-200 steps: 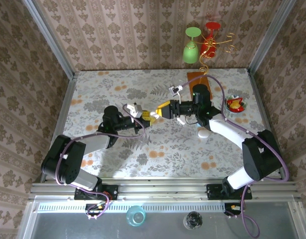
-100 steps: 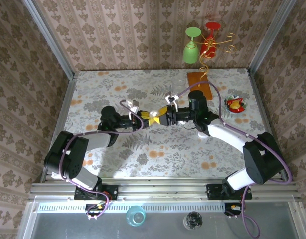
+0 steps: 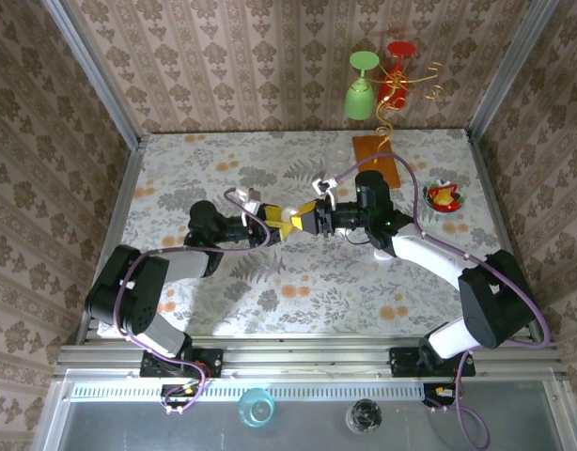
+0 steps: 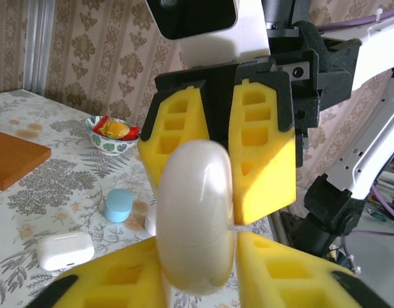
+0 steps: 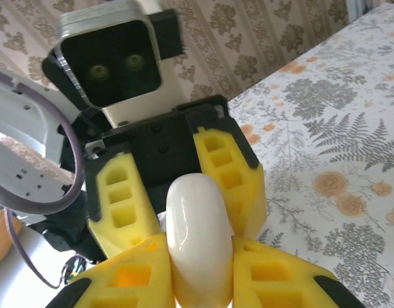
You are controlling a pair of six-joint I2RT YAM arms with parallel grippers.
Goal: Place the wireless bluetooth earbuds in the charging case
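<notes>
Grippers meet nose to nose up in the air, over the flowery table [image 3: 270, 282]. Btwn them is one white case [image 4: 196, 212], smooth & round like a pebble, w/ its lid shut. It is high up & does not touch the table.

The right gripper [image 5: 200, 251] has its yellow fingers [image 5: 145, 253] snug on both sides of the white case. No gap shows, so it has hold of it. Its jaws are only a little way apart, just as wide as the bit of case btwn them.

The left gripper [image 4: 198, 260] is on the other side, facing the right one. Its yellow fingers [image 4: 255, 253] sit very close to the case, one on each side. Can't tell if they press on it or are just off it, so can't tell if this gripper is holding or not.

Down low past the right gripper, on the table:
- a second white case [image 4: 65, 250], lying flat
- a small blue cap [image 4: 119, 204] just beyond it
- a bowl [image 4: 110, 146] w/ red & yellow stuff in it, farther back
- an orange board [image 4: 11, 157], off to the side of those & well apart from both grippers
</notes>
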